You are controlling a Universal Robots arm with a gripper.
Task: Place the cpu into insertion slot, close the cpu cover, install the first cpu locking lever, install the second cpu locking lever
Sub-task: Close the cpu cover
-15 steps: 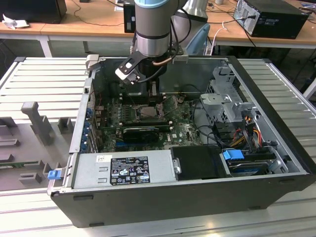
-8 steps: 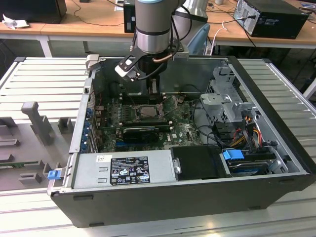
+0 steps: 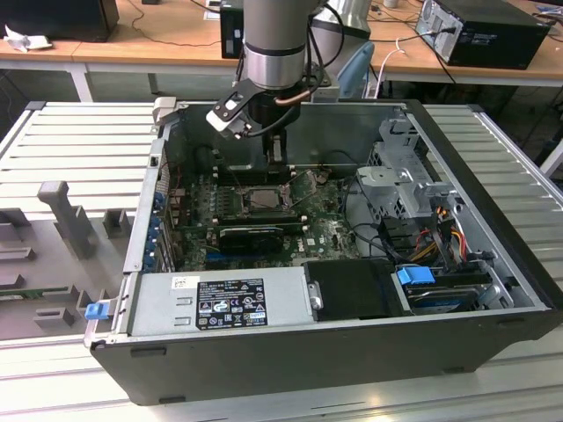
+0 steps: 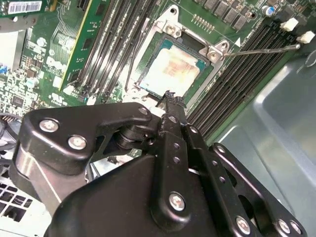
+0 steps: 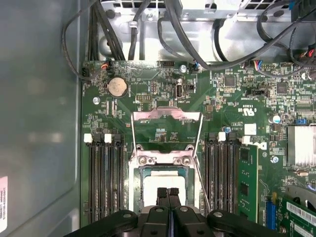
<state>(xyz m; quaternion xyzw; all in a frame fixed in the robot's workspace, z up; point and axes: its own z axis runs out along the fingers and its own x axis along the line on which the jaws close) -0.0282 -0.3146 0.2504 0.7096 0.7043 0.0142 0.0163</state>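
While the cpu (image 5: 168, 180) is sitting in the insertion slot (image 5: 140, 174), the arm's end effector (image 5: 169, 190) is hanging directly over the chip, its two fingers (image 5: 162, 197) pressing together and gripping nothing. Whether they are touching the metal top cannot be told. The cpu cover (image 5: 167, 116) is standing swung open at the socket's edge. In the second wrist view, a thin wire locking lever (image 4: 261, 49) is jutting out beside the socket. In the exterior view, the open computer case (image 3: 264, 352) is resting on the bench (image 3: 79, 149).
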